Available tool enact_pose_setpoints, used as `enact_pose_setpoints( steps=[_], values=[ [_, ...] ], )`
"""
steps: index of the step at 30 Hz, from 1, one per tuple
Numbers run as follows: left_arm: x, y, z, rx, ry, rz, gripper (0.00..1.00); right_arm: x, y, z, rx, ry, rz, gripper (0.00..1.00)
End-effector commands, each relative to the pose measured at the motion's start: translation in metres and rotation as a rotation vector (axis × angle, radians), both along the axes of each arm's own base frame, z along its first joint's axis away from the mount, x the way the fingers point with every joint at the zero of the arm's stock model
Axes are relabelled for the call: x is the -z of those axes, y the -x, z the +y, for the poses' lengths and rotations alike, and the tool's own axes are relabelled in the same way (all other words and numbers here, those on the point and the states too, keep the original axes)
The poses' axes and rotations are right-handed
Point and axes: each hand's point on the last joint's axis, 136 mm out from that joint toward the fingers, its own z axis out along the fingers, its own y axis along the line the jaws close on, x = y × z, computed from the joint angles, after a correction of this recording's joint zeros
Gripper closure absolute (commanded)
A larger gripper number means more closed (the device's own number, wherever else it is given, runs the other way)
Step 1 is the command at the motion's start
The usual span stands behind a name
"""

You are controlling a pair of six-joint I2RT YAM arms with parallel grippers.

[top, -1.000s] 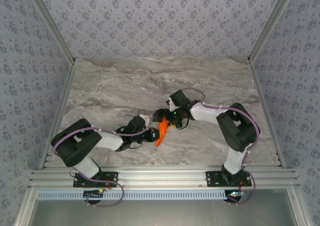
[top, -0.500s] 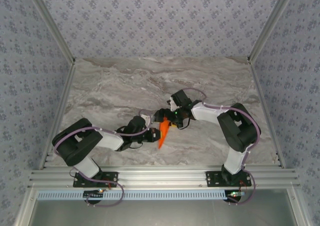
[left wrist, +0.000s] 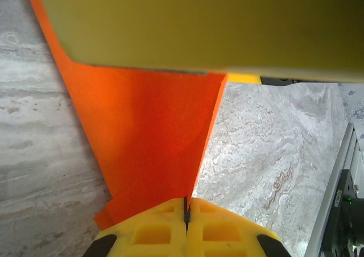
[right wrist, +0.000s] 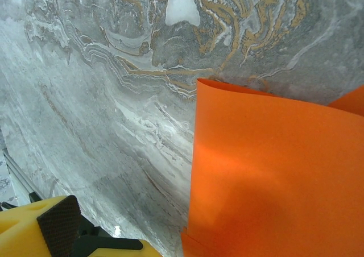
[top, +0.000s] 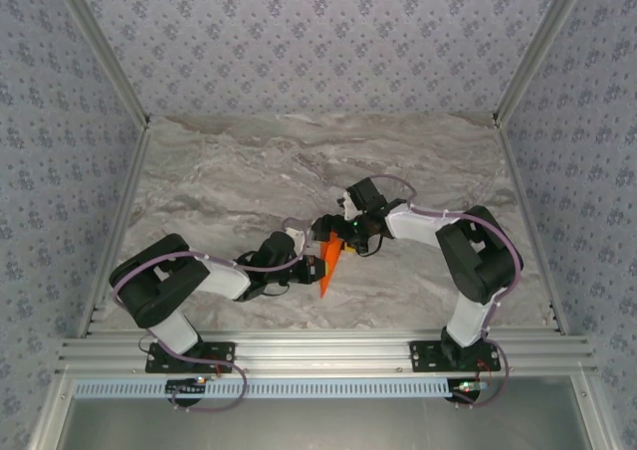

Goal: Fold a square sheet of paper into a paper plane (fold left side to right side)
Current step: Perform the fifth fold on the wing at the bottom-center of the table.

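Note:
The orange sheet of paper point(top: 327, 266) is folded into a narrow pointed paper plane shape and held off the marble table between the two arms, its tip pointing toward the near edge. My left gripper point(top: 310, 268) is shut on its lower edge; in the left wrist view the yellow fingertips point(left wrist: 165, 226) pinch the paper point(left wrist: 148, 137). My right gripper point(top: 339, 235) stands open at the upper end of the fold. One of its yellow fingers point(right wrist: 54, 231) shows beside the paper point(right wrist: 273, 171), which it does not grip.
The grey marble table point(top: 229, 181) is bordered by aluminium rails point(top: 318, 350) at the near edge and patterned walls on three sides. Both arms are bent inward and meet near the middle.
The folded paper has swung from leaning left to pointing more straight toward the near edge, shifting slightly right with the left gripper. The right arm has edged right.

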Motion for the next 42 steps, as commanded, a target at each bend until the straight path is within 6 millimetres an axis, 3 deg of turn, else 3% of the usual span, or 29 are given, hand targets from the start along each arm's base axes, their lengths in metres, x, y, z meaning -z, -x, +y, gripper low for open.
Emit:
enact_pose_setpoints(
  steps=[1,14,19,27,32,37,42],
  values=[
    [0.024,0.054,-0.014,0.201,-0.063,0.117,0.98,0.003,-0.002,0.001,0.007,0.004,-0.024,0.0],
    [0.039,0.052,-0.011,0.161,-0.094,0.153,1.0,-0.028,-0.009,-0.006,0.017,-0.044,-0.096,0.0],
    [0.039,0.053,-0.012,0.167,-0.09,0.153,1.0,-0.041,-0.008,-0.02,0.045,-0.058,-0.137,0.0],
    [0.039,0.053,-0.013,0.169,-0.084,0.154,1.0,-0.053,0.002,-0.06,0.134,-0.117,-0.175,0.01],
    [0.035,0.051,-0.016,0.168,-0.07,0.145,1.0,-0.054,0.019,-0.079,0.135,-0.121,-0.183,0.17],
    [0.031,0.047,-0.018,0.156,-0.044,0.137,1.0,-0.046,0.045,-0.081,0.095,-0.155,-0.171,0.52],
    [0.025,0.037,-0.015,0.115,0.006,0.142,1.0,-0.044,0.059,-0.078,0.06,-0.188,-0.196,0.67]
  ],
)
